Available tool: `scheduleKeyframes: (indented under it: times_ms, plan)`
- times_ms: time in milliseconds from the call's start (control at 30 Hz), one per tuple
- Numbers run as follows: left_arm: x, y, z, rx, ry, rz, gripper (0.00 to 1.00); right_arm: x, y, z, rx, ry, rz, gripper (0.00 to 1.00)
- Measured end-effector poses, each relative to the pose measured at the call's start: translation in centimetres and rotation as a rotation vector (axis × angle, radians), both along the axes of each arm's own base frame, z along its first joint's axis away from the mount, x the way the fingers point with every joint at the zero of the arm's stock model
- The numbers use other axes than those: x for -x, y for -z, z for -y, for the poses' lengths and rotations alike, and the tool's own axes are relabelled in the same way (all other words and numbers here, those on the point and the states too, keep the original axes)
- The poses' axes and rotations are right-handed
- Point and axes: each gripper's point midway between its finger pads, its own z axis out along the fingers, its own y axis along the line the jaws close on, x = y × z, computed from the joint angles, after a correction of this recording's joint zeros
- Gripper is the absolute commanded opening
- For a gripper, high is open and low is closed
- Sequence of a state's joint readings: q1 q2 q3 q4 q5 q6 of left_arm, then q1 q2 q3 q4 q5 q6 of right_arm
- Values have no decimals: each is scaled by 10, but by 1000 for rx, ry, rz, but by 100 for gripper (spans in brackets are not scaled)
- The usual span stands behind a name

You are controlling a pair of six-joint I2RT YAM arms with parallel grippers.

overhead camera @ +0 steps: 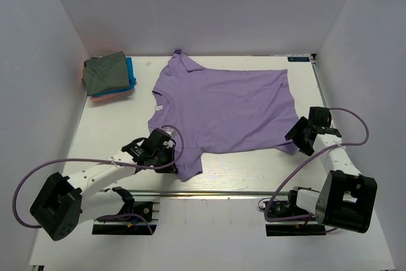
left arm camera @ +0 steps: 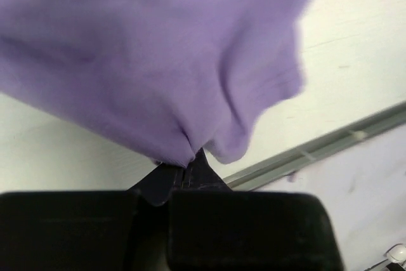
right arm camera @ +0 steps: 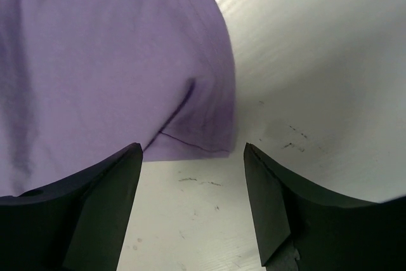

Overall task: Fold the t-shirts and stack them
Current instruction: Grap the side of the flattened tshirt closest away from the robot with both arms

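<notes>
A large lavender t-shirt [overhead camera: 222, 109] lies spread flat across the middle of the table, collar toward the far left. My left gripper [overhead camera: 170, 149] sits at its near-left sleeve and is shut on a pinch of the purple cloth [left arm camera: 158, 49]; the fabric bunches right at the closed tips [left arm camera: 189, 163]. My right gripper [overhead camera: 297, 136] is at the shirt's near-right hem corner [right arm camera: 209, 138]. It stands open [right arm camera: 192, 147], the corner lying just beyond the fingertips and not between them. Folded t-shirts [overhead camera: 109, 75] are stacked at the far left, olive-grey on top of blue and salmon-pink.
White walls close in the table on the left, back and right. A metal rail [overhead camera: 209, 191] runs along the near edge, also seen as a grey rail [left arm camera: 330, 144] in the left wrist view. Purple cables loop from both arms.
</notes>
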State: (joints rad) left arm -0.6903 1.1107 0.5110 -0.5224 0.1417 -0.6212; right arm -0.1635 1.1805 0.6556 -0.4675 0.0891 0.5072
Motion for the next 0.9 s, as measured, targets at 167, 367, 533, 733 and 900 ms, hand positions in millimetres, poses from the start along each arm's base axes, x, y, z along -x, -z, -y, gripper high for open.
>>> scheduleKeyframes:
  times_ms: [167,367,533,733,900]
  plan:
    - [-13,-37,14,99,43,121,0,14,14,1,6,22,-54,71]
    - [-15,-60,25,166,105,178,0,22,28,2,3,55,-93,60]
    - [-11,-62,29,173,151,160,0,18,35,2,-8,70,-92,47]
    - [-12,-84,34,206,182,191,0,8,38,1,-21,72,-58,0]
    - [-17,-114,36,225,182,239,0,17,27,0,-17,73,-50,0]
